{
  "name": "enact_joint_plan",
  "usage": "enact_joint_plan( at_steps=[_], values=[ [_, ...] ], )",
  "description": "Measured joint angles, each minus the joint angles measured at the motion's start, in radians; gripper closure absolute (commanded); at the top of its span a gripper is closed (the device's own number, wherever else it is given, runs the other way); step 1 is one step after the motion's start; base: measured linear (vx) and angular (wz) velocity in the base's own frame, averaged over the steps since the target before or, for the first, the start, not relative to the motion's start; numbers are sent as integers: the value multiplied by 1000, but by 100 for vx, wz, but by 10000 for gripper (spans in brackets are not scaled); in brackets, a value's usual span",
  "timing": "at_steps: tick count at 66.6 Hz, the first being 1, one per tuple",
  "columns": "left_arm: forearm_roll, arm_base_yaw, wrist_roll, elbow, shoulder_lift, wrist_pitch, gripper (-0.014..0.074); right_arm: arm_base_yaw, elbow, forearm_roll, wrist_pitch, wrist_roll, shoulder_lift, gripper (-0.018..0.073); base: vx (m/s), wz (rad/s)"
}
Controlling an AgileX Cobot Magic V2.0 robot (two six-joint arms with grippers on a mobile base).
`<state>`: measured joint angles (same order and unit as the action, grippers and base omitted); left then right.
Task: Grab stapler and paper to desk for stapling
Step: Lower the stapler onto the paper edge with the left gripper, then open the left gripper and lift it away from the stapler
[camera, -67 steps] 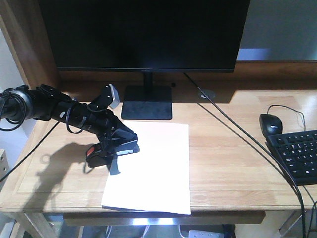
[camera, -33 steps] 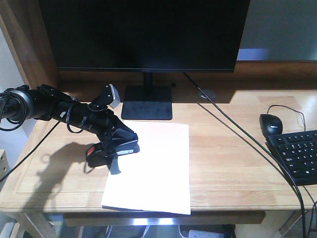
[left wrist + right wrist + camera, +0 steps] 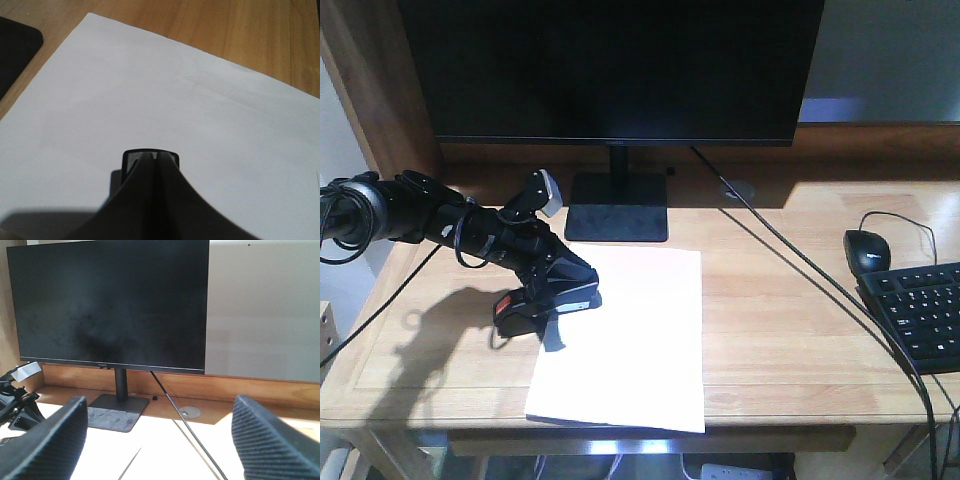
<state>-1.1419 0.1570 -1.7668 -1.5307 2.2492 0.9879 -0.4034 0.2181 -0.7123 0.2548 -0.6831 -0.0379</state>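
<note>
Resting on the left edge of the paper, the stapler sits pressed under the left gripper's closed fingers, its nose over the white sheet. That sheet lies flat on the desk, before the monitor. Right gripper's fingers spread wide, holding nothing.

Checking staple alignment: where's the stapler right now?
Front view: the stapler sits under the left tool, at the left edge of the paper, just in front of the monitor base.
</note>
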Motion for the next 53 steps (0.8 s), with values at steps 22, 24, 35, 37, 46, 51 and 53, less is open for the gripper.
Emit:
enact_joint_plan(
  at_steps=[22, 24, 35, 37, 46, 51, 53],
  values=[
    [41, 5, 35, 4, -39, -18, 603, 0, 0, 0, 0, 0, 0, -3, 0, 0],
    [53, 6, 49, 6, -55, -21, 603, 0, 0, 0, 0, 0, 0, -3, 0, 0],
    [126, 7, 148, 12, -145, -38, 603, 0, 0, 0, 0, 0, 0, -3, 0, 0],
    [149, 7, 178, 12, -166, -45, 603, 0, 0, 0, 0, 0, 0, -3, 0, 0],
    [314, 9, 380, 12, -268, -82, 603, 0, 0, 0, 0, 0, 0, -3, 0, 0],
    [442, 10, 513, 12, -323, -100, 603, 0, 0, 0, 0, 0, 0, -3, 0, 0],
    [512, 10, 582, 12, -350, -103, 603, 0, 0, 0, 0, 0, 0, -3, 0, 0]
  ],
)
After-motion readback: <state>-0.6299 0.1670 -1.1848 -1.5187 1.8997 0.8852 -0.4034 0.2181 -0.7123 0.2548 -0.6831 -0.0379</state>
